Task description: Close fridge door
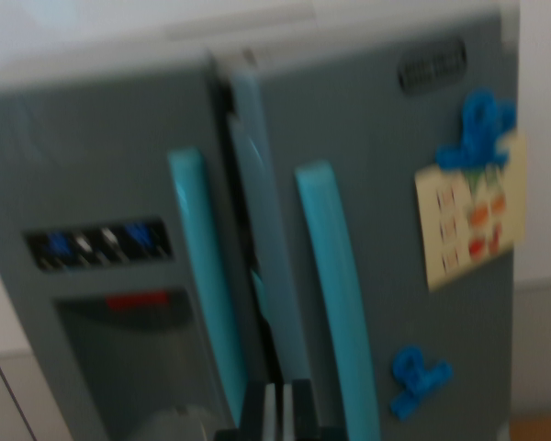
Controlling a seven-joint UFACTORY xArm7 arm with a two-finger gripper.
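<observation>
Wrist view's blurry: fridge (119, 138) fills the frame, right door (395, 230) slightly ajar at the centre seam. Gripper (277, 409) sits low, fingers nearly together, holding nothing. I'd push flat beside the teal handle (335, 285).

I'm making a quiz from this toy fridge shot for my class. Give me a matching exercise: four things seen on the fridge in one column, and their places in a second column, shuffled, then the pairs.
Things
1. dispenser panel
2. paper note
3. lower blue clip
4. gripper

Places
A. bottom edge of the wrist view, below the gap between the doors
B. left door, left of its teal handle
C. right door, upper right, under a blue clip
D. right door, low down, right of its teal handle

Pairs: 1-B, 2-C, 3-D, 4-A
</observation>
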